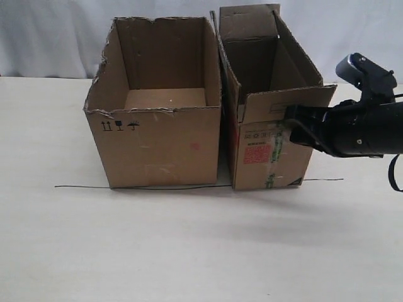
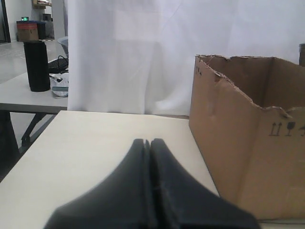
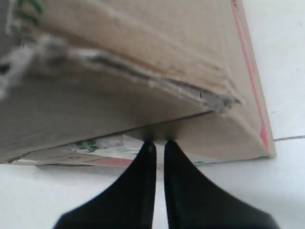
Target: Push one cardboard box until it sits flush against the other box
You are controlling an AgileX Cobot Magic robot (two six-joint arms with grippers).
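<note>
The narrower cardboard box (image 1: 271, 148), with its red label, green tape and raised flaps, stands right of the wider other box (image 1: 164, 145), which has torn edges and black symbols. Only a thin dark slit shows between their facing walls. My right gripper (image 1: 291, 124) is shut, empty, and its tips are at the narrow box's front face near the right edge. The right wrist view shows those tips (image 3: 156, 142) against the cardboard box (image 3: 143, 57). My left gripper (image 2: 147, 141) is shut and empty over the table, left of the other box (image 2: 238, 143). It is out of the exterior view.
A thin black line (image 1: 157, 187) runs across the white table (image 1: 189, 251) along the fronts of both boxes. A white curtain (image 1: 56, 38) hangs behind. In the left wrist view, a second table off to the side carries a black cylinder (image 2: 36, 66).
</note>
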